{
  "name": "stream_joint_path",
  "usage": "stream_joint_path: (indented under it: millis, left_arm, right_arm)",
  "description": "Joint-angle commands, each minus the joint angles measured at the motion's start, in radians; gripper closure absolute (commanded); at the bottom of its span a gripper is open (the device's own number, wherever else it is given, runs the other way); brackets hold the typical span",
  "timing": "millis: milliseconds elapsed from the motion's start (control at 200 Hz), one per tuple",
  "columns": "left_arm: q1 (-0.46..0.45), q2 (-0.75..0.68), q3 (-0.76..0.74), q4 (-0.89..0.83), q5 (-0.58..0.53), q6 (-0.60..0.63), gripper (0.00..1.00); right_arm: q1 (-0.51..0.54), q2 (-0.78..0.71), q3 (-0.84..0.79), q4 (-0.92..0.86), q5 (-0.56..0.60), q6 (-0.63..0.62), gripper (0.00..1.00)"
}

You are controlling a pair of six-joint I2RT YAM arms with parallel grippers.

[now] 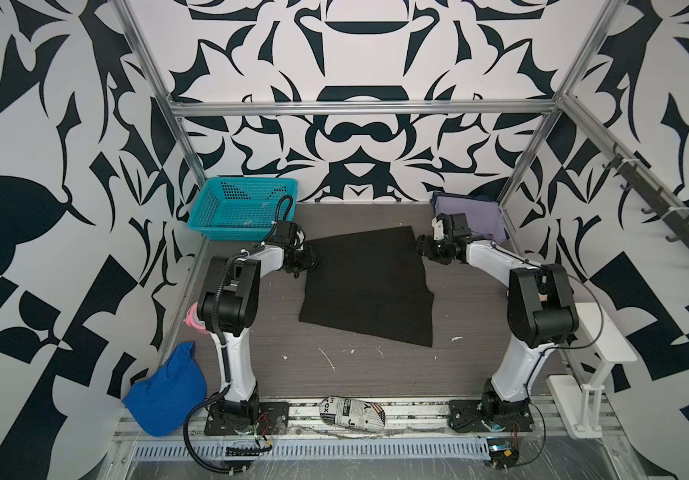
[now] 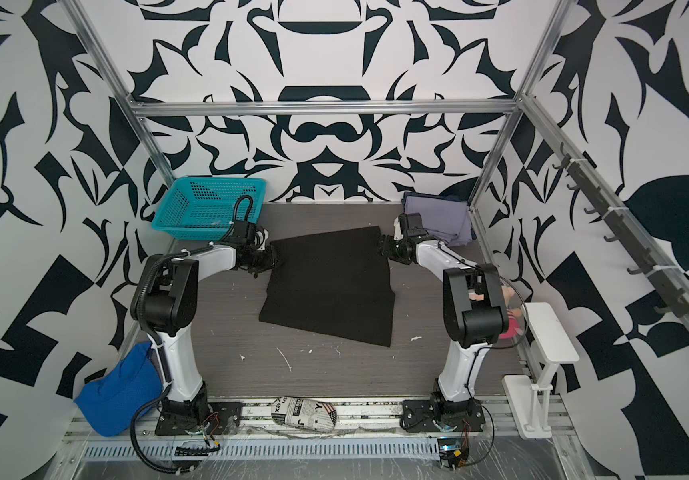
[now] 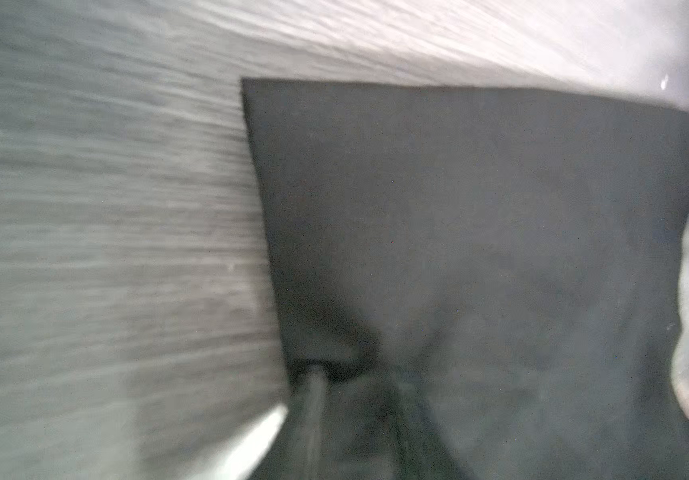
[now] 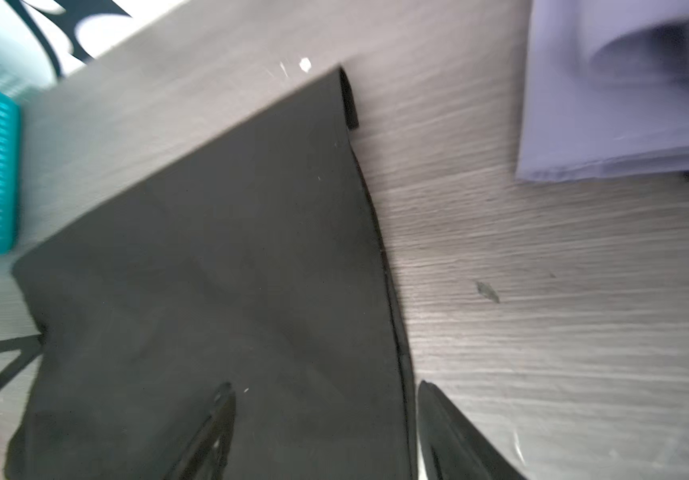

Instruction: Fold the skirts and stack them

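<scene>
The black skirt [image 1: 367, 286] lies spread flat in the middle of the table [image 1: 276, 332], with its narrower end toward 12 o'clock and its wider end toward 6. The lavender skirt [image 1: 473, 220] sits folded in the 1 o'clock corner, apart from the black one.

Your left gripper [image 1: 302, 261] is at the skirt's 10 o'clock corner. The left wrist view is blurred, but the cloth puckers up against a finger [image 3: 313, 395], so it reads as pressed together on that corner. Your right gripper [image 1: 422, 246] is at the 2 o'clock edge with its fingers spread. One finger is over cloth and the other over bare table, so it straddles the edge and pinches nothing.

The step looks like taking both far corners so you can fold the skirt toward 6 o'clock.

- **Position:** The right gripper sits some way down the edge from the corner. Slide it toward 12 o'clock until it mirrors the left.
- **Grasp:** An under layer peeks out at that corner, so go low enough to catch both layers before you close.
- **Lift and carry:** Raise both arms together, only high enough to clear the cloth. Keep the far edge taut between them and carry it evenly.
- **Set down:** Lay the far edge square on the 6 o'clock edge.

A one-sided pull would probably skew the fold.
</scene>
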Motion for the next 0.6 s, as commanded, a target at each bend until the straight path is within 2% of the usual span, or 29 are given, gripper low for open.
stream_joint_path:
  millis: [0, 70, 205, 320, 350, 365, 370, 495, 570, 595]
  left_arm:
    - [0.002, 0.026, 0.023, -0.014, 0.02, 0.004, 0.94]
    - [0.004, 0.025, 0.028, -0.001, 0.013, 0.004, 1.0]
    - [0.016, 0.025, 0.056, -0.015, 0.025, 0.001, 1.0]
    - [0.022, -0.007, 0.062, -0.026, 0.022, -0.006, 1.0]
    - [0.023, -0.016, 0.062, -0.023, 0.025, -0.009, 1.0]
    - [0.025, -0.022, 0.063, -0.024, 0.025, -0.01, 1.0]
    - [0.025, -0.023, 0.063, -0.024, 0.025, -0.011, 1.0]
    - [0.037, -0.056, 0.077, -0.022, 0.031, -0.022, 1.0]
    - [0.042, -0.065, 0.099, -0.027, 0.03, -0.02, 1.0]
    - [0.044, -0.063, 0.111, -0.035, 0.029, -0.02, 1.0]
  right_arm:
    - [-0.004, 0.04, 0.067, -0.034, -0.013, -0.02, 0.27]
    - [-0.005, 0.083, 0.094, -0.037, -0.027, -0.022, 0.28]
    - [-0.005, 0.158, 0.143, -0.036, -0.061, -0.022, 0.33]
    - [-0.007, 0.176, 0.153, -0.007, -0.085, -0.018, 0.43]
    - [-0.007, 0.182, 0.159, -0.001, -0.092, -0.018, 0.49]
    - [-0.008, 0.185, 0.164, -0.002, -0.099, -0.016, 0.53]
    - [-0.01, 0.187, 0.166, -0.002, -0.102, -0.017, 0.57]
    - [-0.018, 0.191, 0.182, 0.016, -0.134, -0.004, 0.89]
    - [-0.019, 0.176, 0.187, 0.024, -0.134, -0.002, 0.95]
    - [-0.02, 0.17, 0.192, 0.024, -0.134, -0.001, 1.0]
